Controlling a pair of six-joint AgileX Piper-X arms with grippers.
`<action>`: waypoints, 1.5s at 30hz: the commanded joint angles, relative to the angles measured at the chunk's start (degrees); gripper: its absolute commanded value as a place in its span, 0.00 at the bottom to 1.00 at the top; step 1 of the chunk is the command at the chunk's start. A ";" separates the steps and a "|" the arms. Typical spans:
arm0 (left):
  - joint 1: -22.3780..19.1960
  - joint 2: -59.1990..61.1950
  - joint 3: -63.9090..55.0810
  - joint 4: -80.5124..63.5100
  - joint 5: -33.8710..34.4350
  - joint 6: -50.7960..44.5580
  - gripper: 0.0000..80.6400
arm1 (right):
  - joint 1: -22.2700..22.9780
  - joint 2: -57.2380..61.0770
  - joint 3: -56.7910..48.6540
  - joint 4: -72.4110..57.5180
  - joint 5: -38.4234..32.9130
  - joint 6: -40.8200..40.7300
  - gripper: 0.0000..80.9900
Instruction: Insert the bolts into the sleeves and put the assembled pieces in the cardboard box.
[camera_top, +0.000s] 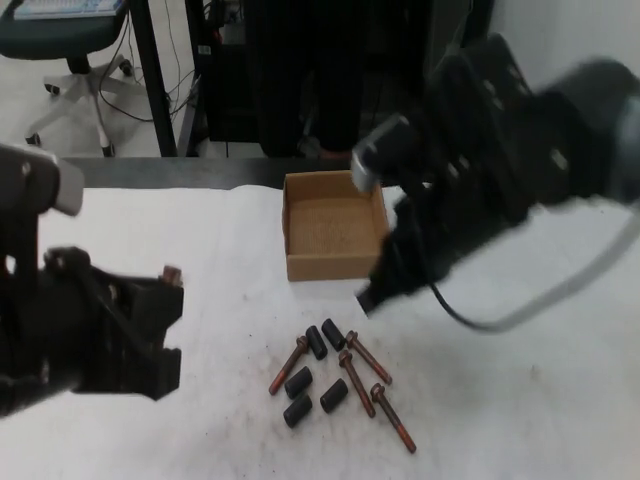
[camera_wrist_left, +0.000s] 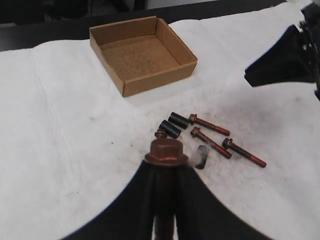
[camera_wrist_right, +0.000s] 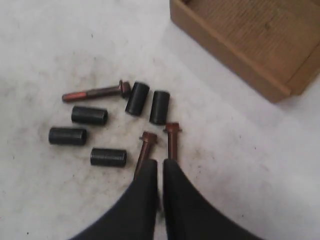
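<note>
My left tool (camera_wrist_left: 165, 169) is clamped on one bolt (camera_wrist_left: 165, 151), held up well to the side of the cardboard box (camera_top: 335, 266). My right tool (camera_wrist_right: 160, 169), fingers together and empty, hangs over the loose sleeves (camera_wrist_right: 89, 115) on the worktop (camera_top: 200, 230) near the box's front wall. I judge it should open, grip one sleeve across its side, and leave the bore free for the bolt.

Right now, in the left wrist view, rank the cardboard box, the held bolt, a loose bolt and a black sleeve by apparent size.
1. cardboard box
2. loose bolt
3. black sleeve
Unranked: held bolt. It is very near the camera and partly hidden, so its size is unsure.
</note>
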 joint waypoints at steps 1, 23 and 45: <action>0.17 -0.57 0.31 -0.78 0.50 -1.47 0.00 | 0.13 4.89 -6.71 2.78 -0.01 0.41 0.25; 0.17 -0.57 0.29 -0.78 0.50 0.07 0.00 | 4.53 21.88 -13.97 5.55 0.41 0.30 0.37; 0.17 -0.57 0.29 -0.78 0.50 0.07 0.00 | 4.02 22.18 -13.97 -0.51 7.53 -4.37 0.37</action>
